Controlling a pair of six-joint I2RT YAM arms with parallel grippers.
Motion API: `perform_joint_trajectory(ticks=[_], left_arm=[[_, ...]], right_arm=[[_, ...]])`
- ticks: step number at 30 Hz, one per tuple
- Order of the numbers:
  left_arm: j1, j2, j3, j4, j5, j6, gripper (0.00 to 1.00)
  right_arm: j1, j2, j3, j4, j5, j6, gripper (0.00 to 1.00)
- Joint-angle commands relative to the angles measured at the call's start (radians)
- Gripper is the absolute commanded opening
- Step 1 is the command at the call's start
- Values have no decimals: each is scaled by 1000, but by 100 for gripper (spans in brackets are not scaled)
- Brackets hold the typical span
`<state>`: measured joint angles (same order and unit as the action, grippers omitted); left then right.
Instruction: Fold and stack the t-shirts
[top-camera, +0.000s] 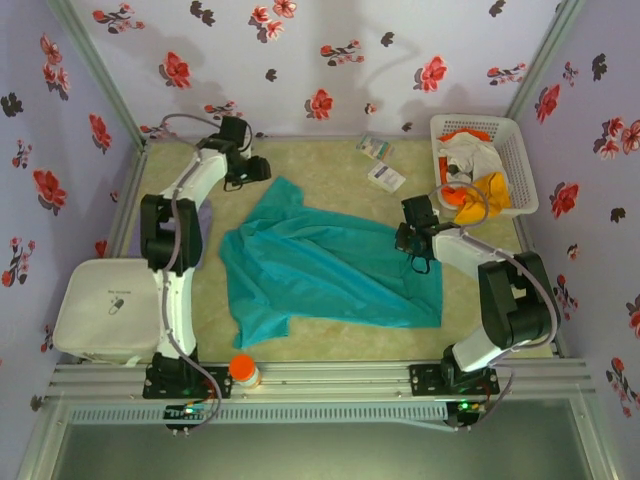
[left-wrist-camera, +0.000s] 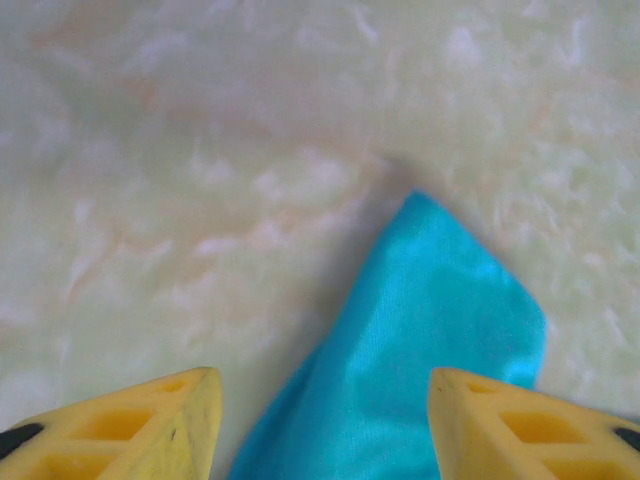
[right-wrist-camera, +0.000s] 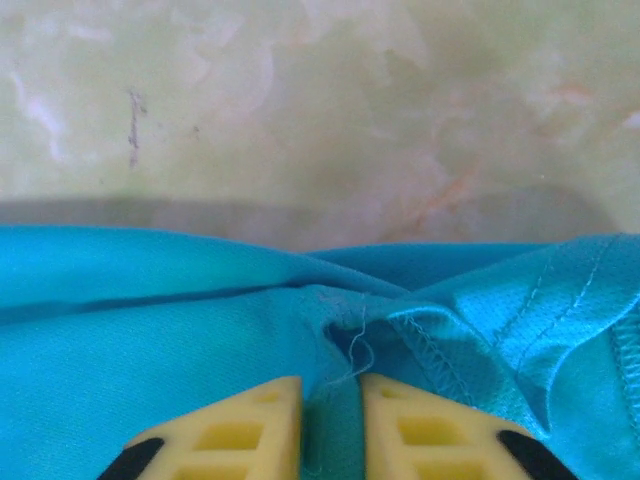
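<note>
A large teal t-shirt (top-camera: 320, 265) lies spread and rumpled across the middle of the table. My left gripper (top-camera: 258, 170) hovers at its far left corner. In the left wrist view this gripper (left-wrist-camera: 325, 425) is open, and the pointed teal corner (left-wrist-camera: 440, 330) lies between and below the yellow fingers (left-wrist-camera: 165, 425). My right gripper (top-camera: 410, 240) sits at the shirt's right edge. In the right wrist view this gripper (right-wrist-camera: 330, 425) is shut on a fold of teal cloth (right-wrist-camera: 180, 330) beside a stitched hem (right-wrist-camera: 440, 350). Orange (top-camera: 490, 190) and white (top-camera: 475, 155) garments lie in the basket.
A white lattice basket (top-camera: 475, 120) stands at the far right corner. Two small white packets (top-camera: 385, 178) lie near the back wall. A white plastic bin sits at the left edge, and an orange-capped jar (top-camera: 243, 370) stands by the front rail. Floral walls close in three sides.
</note>
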<state>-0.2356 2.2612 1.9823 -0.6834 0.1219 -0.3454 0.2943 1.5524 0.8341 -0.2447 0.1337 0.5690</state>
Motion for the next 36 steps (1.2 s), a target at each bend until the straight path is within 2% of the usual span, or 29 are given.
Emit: perform_joint_trajectory(ticks=[1,4,14,17,24,30,36], left_arm=[[-1,146,181,-110,-15,74,56],[-4,247,307,-172,-2,99,56],[-27,273,270,-107,96,90,54],[-35,266,236,-76,125,57,51],[-62,240,174,-10,145,29,26],[-77,184,116,19,137,40,1],[-65,70,91,-26,23,69,0]], right_arm=[[-5,-3,45,9,15,-40,12],[-7,-28,51,2,21,-62,0],[-9,-57,86,-13,27,-90,0],[-8,-61,99,-20,33,-92,0],[-20,-71,133,-33,66,-86,0],[-37,-76,171,-42,55,-90,0],[-50,-77,207,-40,64,-92,0]])
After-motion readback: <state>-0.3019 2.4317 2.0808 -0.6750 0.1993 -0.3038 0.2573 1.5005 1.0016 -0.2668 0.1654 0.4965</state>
